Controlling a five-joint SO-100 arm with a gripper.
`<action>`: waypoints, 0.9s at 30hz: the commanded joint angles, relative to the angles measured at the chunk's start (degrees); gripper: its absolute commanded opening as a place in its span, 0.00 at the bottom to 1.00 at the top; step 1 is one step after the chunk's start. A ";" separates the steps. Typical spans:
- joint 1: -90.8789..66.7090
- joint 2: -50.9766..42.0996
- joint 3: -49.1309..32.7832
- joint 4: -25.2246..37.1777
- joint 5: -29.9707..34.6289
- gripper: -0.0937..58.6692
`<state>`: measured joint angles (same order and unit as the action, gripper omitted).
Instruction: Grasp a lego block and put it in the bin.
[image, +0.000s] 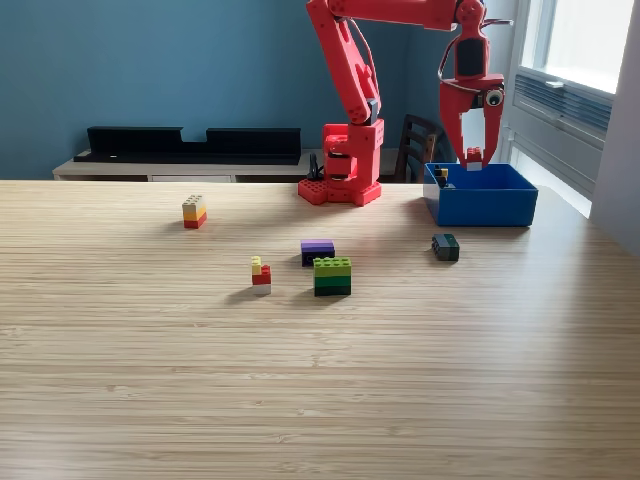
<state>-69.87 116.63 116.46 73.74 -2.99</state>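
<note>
The near part of the counter (320, 400) is bare pale wood with fine grain lines running across from the exterior view's left to its right. Farther in stands a loose group of lego pieces, all hard, glossy plastic with studded tops. A small stack of yellow over red over white (261, 276) stands upright. Just to its right in this view is a wider green block (332, 276), lime on top and dark green below, its long side running across the view. Close behind that lies a low purple block (318, 251) on a dark base, also lying crosswise. Well to the right sits a small dark block (445, 247), nearly black, close to the front wall of the bin. Off to the left and farther back stands another upright stack (194, 211) of cream, yellow, orange and red layers.

The bin (480, 205) is a bright blue, smooth-walled rectangular box, open at the top, resting flat on the counter near its far right part. Its long axis runs left to right across the view. A small yellow and dark piece (441, 174) shows inside against its left wall.

Directly above the bin hangs the red gripper (474, 156), pointing straight down, its jaws closed on a small red and white lego block (474, 158) at about the level of the bin's rim. The matte red arm's base (345, 170) stands on the counter to the bin's left.
</note>
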 joint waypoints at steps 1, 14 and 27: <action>-0.70 3.16 -0.70 -0.09 -2.99 0.26; 1.49 3.25 0.53 -0.09 -3.52 0.15; 40.78 3.25 2.02 -0.09 -4.48 0.00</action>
<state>-42.01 116.63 119.00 73.74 -6.15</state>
